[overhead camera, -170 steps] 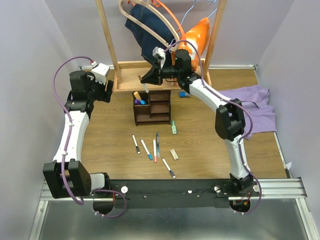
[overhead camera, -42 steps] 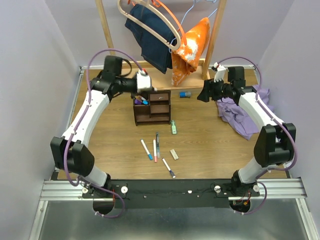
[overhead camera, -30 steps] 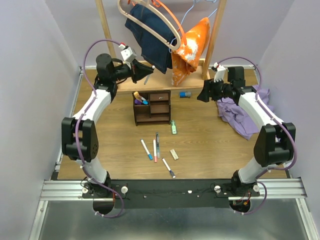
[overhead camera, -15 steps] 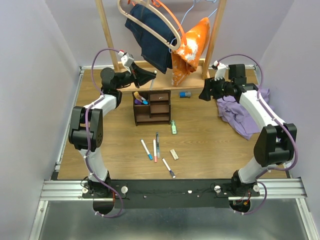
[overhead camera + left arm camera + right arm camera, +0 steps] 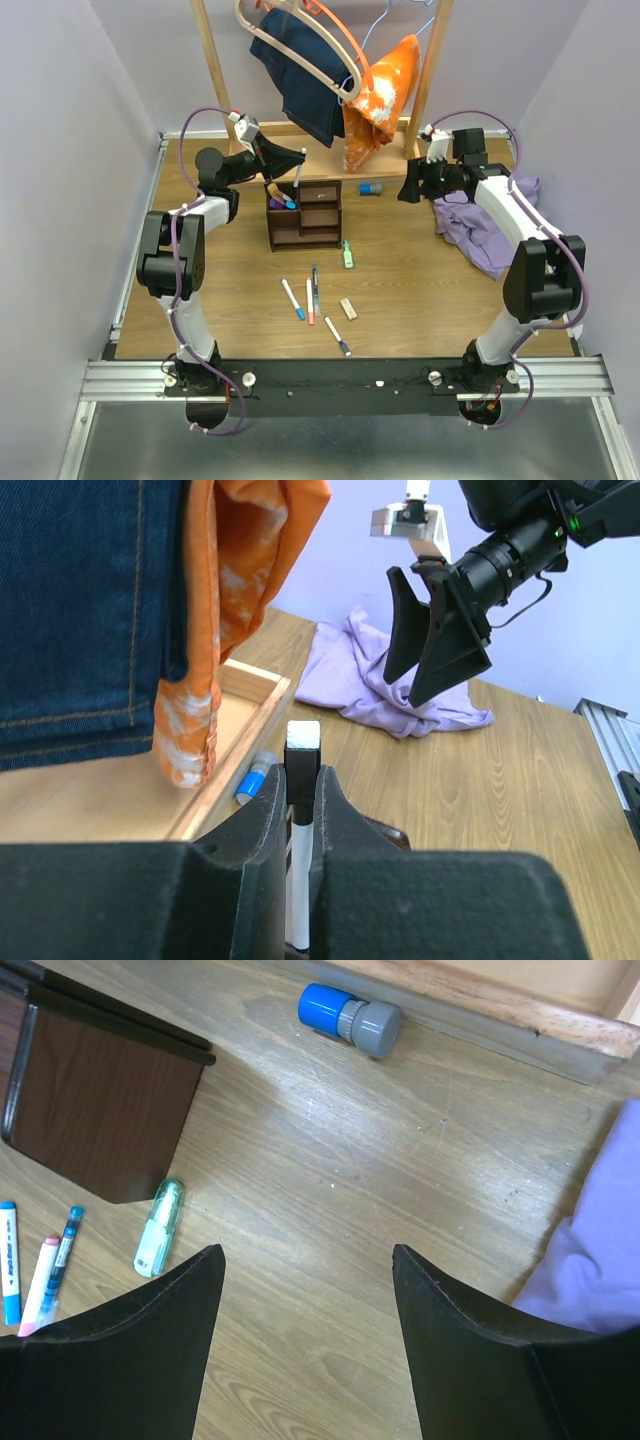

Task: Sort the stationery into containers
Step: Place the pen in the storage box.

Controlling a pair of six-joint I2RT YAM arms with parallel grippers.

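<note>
Pen [image 5: 302,752] stands pinched in left end effector [image 5: 301,805].

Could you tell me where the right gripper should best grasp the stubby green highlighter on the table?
Probably straight down from above, pinching the stubby green highlighter across its narrow sides near mid-length: it lies flat on the wooden table, with bare wood on both sides.

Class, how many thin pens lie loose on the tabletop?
4, before the organizer, left to right: blue-tipped pen, pink-tipped pen, dark pen, black-tipped pen. A fifth pen is in the left end effector.
</note>
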